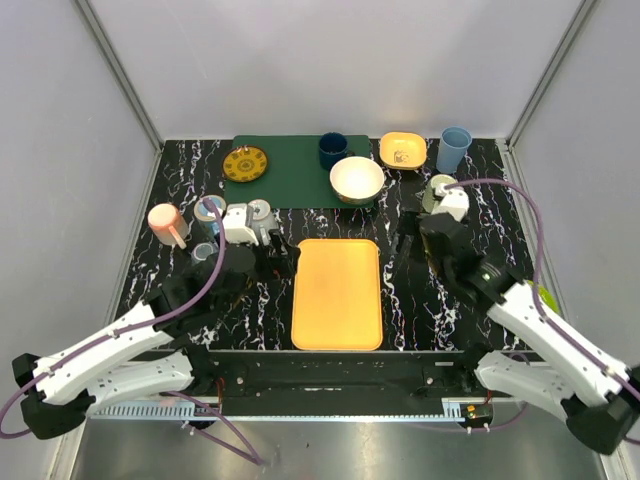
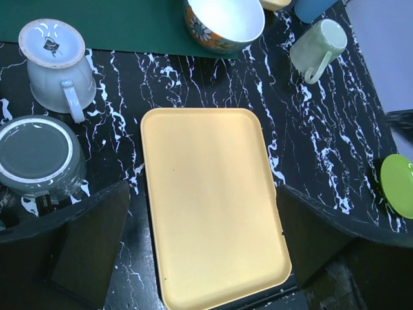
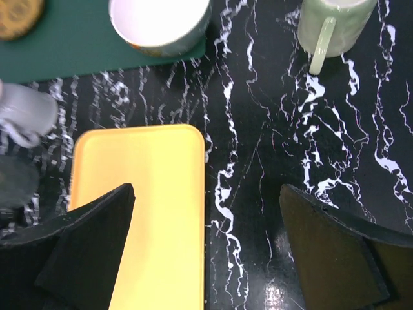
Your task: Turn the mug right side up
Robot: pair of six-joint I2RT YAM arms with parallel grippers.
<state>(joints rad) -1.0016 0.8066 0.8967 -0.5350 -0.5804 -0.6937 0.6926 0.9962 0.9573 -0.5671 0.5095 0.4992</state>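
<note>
- The left gripper [image 2: 203, 194] hangs above the near half of the desk. Its jaws are spread wide and hold nothing; only the yellow tray [image 2: 206, 129] shows between them.
- The right gripper [image 3: 208, 190] is just as wide open and empty. It is poised over the tray's right edge and the bare marble beside it.
- The tray lies bare in the middle of the desk, closer to the near edge than the far one.
- Left of the tray's far left corner, a grey mug [image 2: 40, 155] stands base-up.
- Just beyond it, near the green mat [image 2: 129, 22], a white mug [image 2: 55, 64] is also base-up, its handle turned towards the near edge.
- In the right half, towards the far edge, a pale green mug [image 2: 319, 48] appears to stand rim-down too. Its handle points nearward, and it is ahead of the right gripper but well apart from it.
- Judgement: the task is at its opening step, with the right gripper already on its way to the pale green mug.
- Judgement: the next move calls for the right arm to reach out and close squarely on that mug's body. It must then lift clear of the neighbours, roll the wrist half a turn, and set the mug down on its base.
</note>
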